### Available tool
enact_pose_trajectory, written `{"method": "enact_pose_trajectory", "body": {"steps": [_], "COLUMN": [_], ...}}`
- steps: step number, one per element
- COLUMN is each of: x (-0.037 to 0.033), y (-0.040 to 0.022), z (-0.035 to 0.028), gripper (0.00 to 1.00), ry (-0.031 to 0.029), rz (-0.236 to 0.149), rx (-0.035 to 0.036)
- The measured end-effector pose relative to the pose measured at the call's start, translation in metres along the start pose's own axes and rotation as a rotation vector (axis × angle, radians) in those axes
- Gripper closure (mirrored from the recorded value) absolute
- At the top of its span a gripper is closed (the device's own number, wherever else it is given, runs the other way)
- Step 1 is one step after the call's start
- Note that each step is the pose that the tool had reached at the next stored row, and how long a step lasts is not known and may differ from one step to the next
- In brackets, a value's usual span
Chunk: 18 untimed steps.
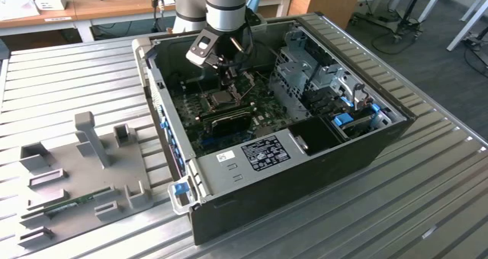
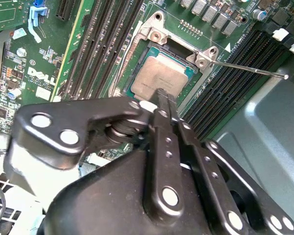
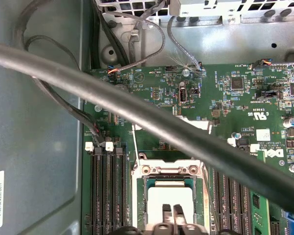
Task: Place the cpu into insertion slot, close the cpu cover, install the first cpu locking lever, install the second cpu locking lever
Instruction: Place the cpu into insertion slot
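The cpu (image 2: 159,78) lies flat in the insertion slot (image 1: 222,99) on the green board, its dull metal top showing. The silvery cpu cover (image 3: 169,169) is open, swung away from the chip. My gripper (image 2: 164,96) is nearly shut with nothing between its fingers, and its tips rest on the chip's top near one edge; it also shows in the first wrist view (image 3: 169,214) and the exterior view (image 1: 231,78). A thin locking lever (image 2: 249,68) sticks out sideways from a corner of the socket, unlatched.
Long black memory slots (image 2: 102,44) flank the socket on both sides. A thick black cable (image 3: 137,117) crosses above the board. The open case's walls (image 1: 156,93) and drive cage (image 1: 305,70) hem the arm in. A grey fixture tray (image 1: 76,173) lies on the ribbed table.
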<state>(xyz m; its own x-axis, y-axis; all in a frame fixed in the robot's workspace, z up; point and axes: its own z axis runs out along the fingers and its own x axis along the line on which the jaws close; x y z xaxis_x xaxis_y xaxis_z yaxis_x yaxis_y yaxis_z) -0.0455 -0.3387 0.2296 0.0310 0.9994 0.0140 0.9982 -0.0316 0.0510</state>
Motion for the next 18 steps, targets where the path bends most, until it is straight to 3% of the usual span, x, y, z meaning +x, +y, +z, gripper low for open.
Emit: {"method": "enact_pose_trajectory", "body": {"steps": [2,3,18], "x": [0.0000,0.0000,-0.0004], "y": [0.0000,0.0000,0.0001], "z": [-0.0001,-0.0001,-0.0029], "gripper": [0.84,0.89,0.89], "ry": [0.0000,0.0000,0.0000], "rz": [0.000,0.000,0.000], "rx": [0.0000,0.0001,0.0001]}}
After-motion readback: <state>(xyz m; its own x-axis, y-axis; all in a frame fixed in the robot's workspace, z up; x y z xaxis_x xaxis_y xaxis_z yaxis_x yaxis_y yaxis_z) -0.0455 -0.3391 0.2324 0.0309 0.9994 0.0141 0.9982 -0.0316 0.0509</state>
